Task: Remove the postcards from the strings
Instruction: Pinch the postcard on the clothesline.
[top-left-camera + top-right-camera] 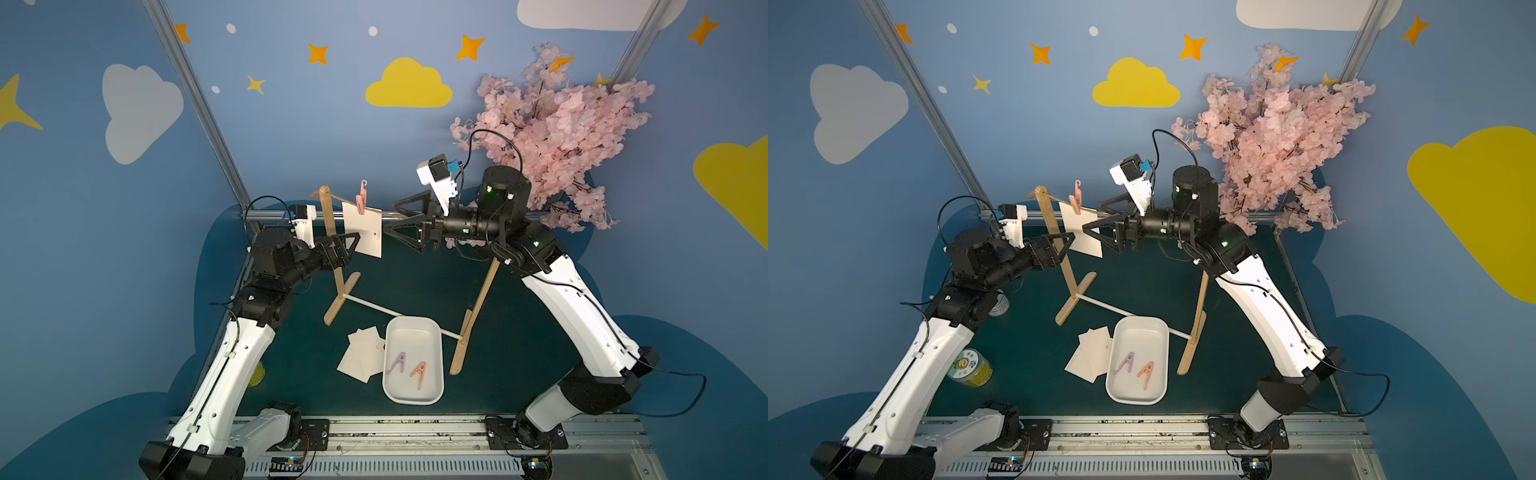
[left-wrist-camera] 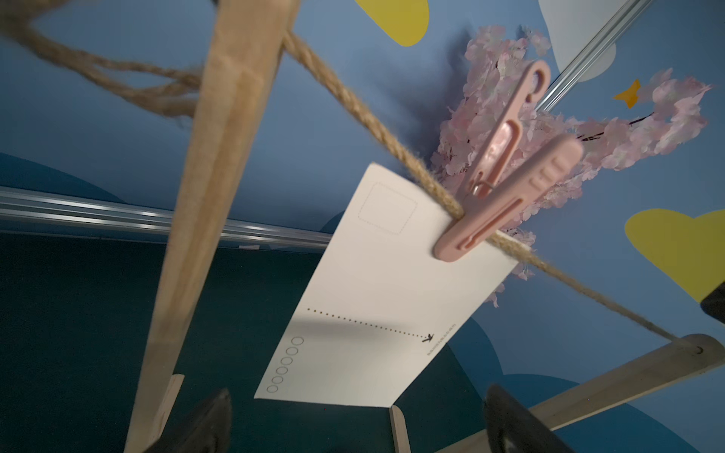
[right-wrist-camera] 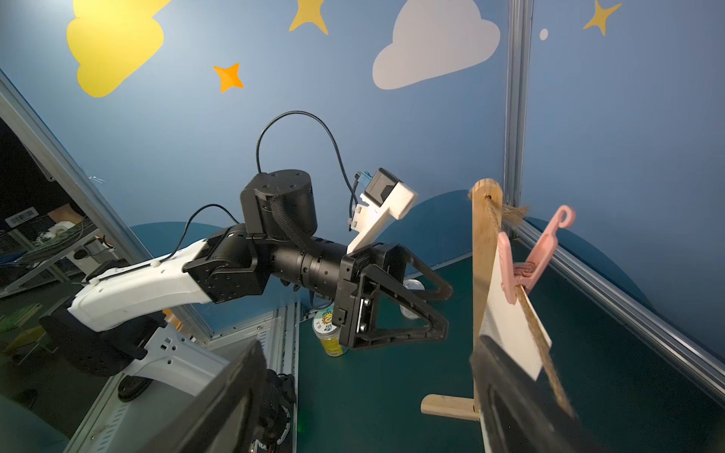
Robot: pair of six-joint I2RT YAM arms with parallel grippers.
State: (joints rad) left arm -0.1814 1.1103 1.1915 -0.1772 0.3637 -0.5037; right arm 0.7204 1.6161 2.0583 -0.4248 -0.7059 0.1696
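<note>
Top views give you what the wrist cams don't: the tray on the desk, at 6 o'clock of the stand. Two loose postcards overlap just beside its 9 o'clock rim. The tray holds two pegs, apart: lilac peg and pink peg.

Left wrist gives you the print on the hung card: dotted stamp box, dotted line ending in a small logo, six circles in a row. From above that is too small to read. Same view shows the twine peg clamping the card's top edge to the twine.

Right wrist gives you the left jaws side-on: apart, gripping nothing, just beside the left post, with the card edge-on past it.

Right jaws: apart in both top views, at the card's 3 o'clock edge, with the twine passing outside them. Whether they touch the card, can't tell. Left jaws sit at the card's 8 o'clock corner.

Count:
- postcards: 3 (1 hung, 2 on desk)
- pegs: 3 (1 on twine, 2 in tray)
- posts: 2
- tray: 1
- tins: 2 in a top view, yellow jar and grey tin, both at the desk's 9 o'clock side by the left arm
</note>
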